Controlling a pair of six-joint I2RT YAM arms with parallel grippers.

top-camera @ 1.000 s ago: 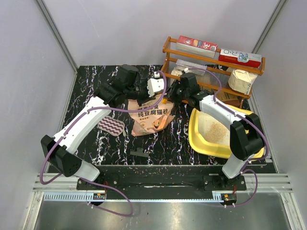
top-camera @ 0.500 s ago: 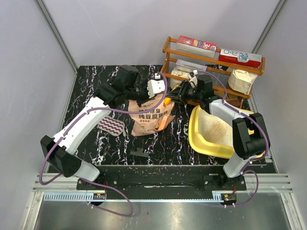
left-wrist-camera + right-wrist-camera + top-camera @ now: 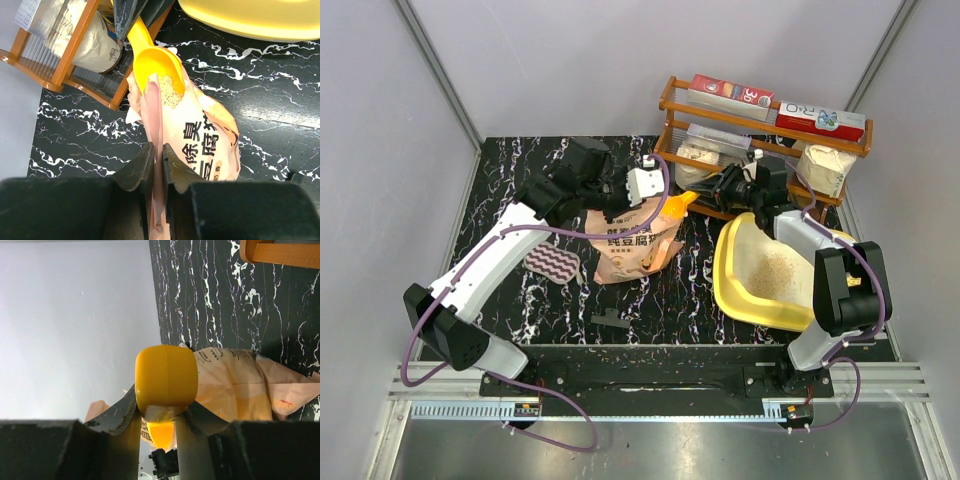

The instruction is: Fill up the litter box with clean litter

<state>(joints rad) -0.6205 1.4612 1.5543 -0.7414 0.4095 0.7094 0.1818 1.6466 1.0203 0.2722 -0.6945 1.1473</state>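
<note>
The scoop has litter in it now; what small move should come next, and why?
Probably the right tool should carry the scoop, kept level, over to the litter box: it holds litter yet hangs by the bag, short of the box's rim.

There it was: the litter box (image 3: 724, 277), a big yellow tray with rounded corners and a wide rim, sat on the right of the table (image 3: 505, 180), with a thin patch of pale beige litter (image 3: 775, 268) on its floor. To its left, apart from it, the peach-orange bag (image 3: 638, 245) stood crumpled, print showing. A few more granules sat in a yellow scoop (image 3: 155, 62) just over its mouth.
</note>
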